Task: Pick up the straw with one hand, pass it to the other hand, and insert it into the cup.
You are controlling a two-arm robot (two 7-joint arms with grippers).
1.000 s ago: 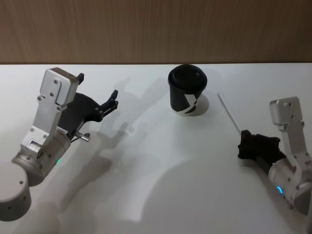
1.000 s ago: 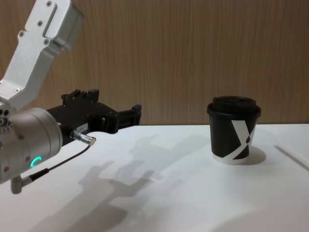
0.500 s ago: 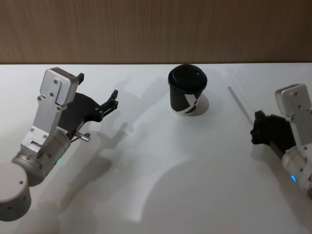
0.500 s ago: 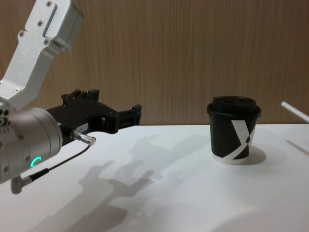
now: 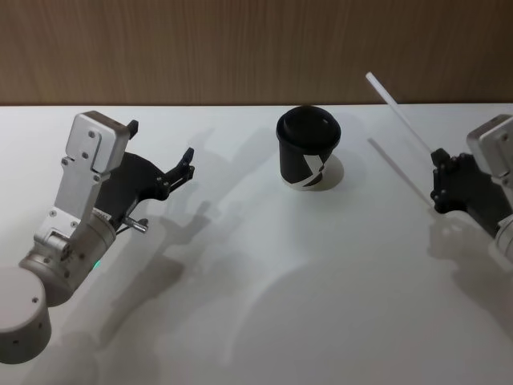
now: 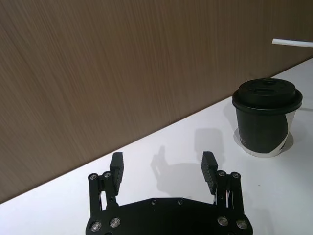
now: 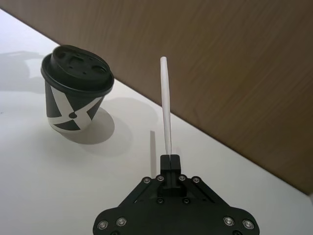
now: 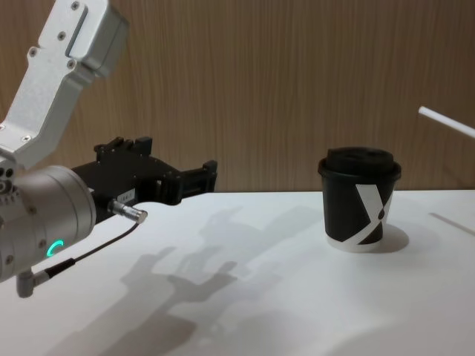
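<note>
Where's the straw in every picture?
Head view: straw upper right, held by the right gripper, right of the cup.
Chest view: right edge, higher than the cup.
Left wrist view: its tip, above the cup.
Right wrist view: in the gripper, beside the cup.
Shared landmark: the cup.

Left claw (image 8: pixel 182 159) above bench (image 8: pixel 260 297), fingers apart. Cup (image 8: pixel 358 204) upright. Straw (image 8: pixel 447 123) tip aloft, right edge.

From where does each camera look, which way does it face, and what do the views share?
Head: high, looking down on the white table; left gripper and right gripper show.
Chest: low, looking forward; left arm shows.
Left wrist: behind its open fingers.
Right wrist: along the thin white paper straw it grips.
All share the black lidded paper cup.
</note>
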